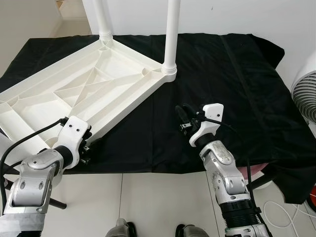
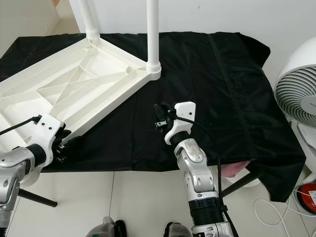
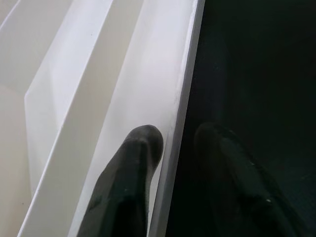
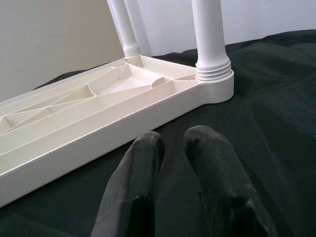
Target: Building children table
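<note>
Left end effector point(image 1: 89, 148) straddles the near rim of the upside-down white plastic ribbed children's tabletop point(image 1: 74, 94): in the left wrist view one black finger point(image 3: 131, 168) sits on the white side, the other on the dark side, rim in the gap; contact pressure unclear. Right end effector point(image 1: 183, 120) hovers over the black cloth-covered worktop point(image 1: 237, 89), fingers nearly together, gripping nothing, aimed toward the tabletop's near corner.

Tabletop lies on the worktop's left half, ribs up. Two white round plastic legs are already fitted: one point(image 1: 171, 34) at the near-right corner socket, one point(image 1: 101, 19) at the far corner.

Handling judgement: hollow moulded plastic, likely light, stiff, smooth and somewhat slippery; may slide on the cloth. Best hold: rim edge or a rib, or a leg low by its socket.

White fan point(image 2: 298, 94) stands right of the worktop. No readable brands or writing.
</note>
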`<state>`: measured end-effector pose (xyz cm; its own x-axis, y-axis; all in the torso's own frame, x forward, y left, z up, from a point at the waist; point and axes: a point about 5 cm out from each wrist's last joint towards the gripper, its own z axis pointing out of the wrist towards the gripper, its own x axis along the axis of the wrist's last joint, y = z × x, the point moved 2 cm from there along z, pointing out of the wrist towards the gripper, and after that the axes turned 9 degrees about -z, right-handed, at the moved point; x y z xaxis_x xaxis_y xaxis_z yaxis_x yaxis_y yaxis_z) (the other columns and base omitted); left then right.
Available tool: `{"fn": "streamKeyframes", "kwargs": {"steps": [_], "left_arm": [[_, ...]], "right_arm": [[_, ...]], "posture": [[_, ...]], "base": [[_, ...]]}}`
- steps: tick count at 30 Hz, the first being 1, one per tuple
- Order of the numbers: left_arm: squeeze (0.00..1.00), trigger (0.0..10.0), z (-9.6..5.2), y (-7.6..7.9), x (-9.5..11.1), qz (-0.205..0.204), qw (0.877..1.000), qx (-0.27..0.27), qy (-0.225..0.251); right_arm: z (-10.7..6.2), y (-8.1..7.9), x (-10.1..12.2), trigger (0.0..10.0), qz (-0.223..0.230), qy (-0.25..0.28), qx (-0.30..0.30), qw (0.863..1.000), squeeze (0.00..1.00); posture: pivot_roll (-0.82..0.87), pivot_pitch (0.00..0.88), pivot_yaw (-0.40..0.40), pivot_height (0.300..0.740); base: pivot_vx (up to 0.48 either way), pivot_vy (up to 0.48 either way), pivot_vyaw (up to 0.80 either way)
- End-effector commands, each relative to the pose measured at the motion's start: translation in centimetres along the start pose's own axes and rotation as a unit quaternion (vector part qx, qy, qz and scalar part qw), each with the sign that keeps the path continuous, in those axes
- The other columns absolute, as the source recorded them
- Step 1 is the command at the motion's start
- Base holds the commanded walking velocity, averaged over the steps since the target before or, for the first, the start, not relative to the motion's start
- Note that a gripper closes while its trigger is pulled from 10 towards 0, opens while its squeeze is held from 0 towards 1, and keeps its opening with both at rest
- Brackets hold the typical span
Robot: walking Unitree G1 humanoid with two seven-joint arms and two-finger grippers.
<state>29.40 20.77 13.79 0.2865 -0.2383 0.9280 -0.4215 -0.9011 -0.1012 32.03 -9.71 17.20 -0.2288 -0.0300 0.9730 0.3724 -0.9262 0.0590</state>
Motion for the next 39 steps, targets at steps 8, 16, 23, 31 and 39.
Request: {"fn": "streamKeyframes", "kwargs": {"steps": [8,16,23,31,39], "left_arm": [[0.00,0.0,2.1,1.0,1.1,-0.001,1.000,0.018,0.019],[0.00,0.0,3.8,2.3,3.0,0.013,0.999,-0.002,0.046],[0.00,10.0,4.1,2.6,4.1,0.026,0.997,-0.004,0.068],[1.00,10.0,1.1,1.6,5.4,-0.010,0.989,-0.030,0.143],[0.00,10.0,-1.8,3.3,5.7,-0.039,0.972,-0.082,0.215]], "right_arm": [[-0.2,-0.1,-0.2,10.0,0.001,-0.006,0.001,1.000,0.00],[-0.2,0.0,-0.2,10.0,0.000,-0.005,-0.003,1.000,0.00],[0.0,-0.2,-0.1,10.0,0.001,-0.003,-0.001,1.000,0.00],[0.1,-0.4,-0.3,10.0,0.000,-0.005,0.003,1.000,0.00],[0.7,-0.2,-0.2,10.0,-0.007,-0.004,0.007,1.000,0.00]], "posture": [[-0.04,0.130,0.062,0.740],[-0.04,0.126,0.064,0.740],[-0.04,0.123,0.063,0.740],[-0.03,0.121,0.058,0.740],[0.00,0.128,0.041,0.740]], "base": [[0.000,0.000,0.00],[0.000,0.000,0.00],[0.000,0.000,0.00],[0.000,0.000,0.00],[0.000,0.000,0.00]]}}
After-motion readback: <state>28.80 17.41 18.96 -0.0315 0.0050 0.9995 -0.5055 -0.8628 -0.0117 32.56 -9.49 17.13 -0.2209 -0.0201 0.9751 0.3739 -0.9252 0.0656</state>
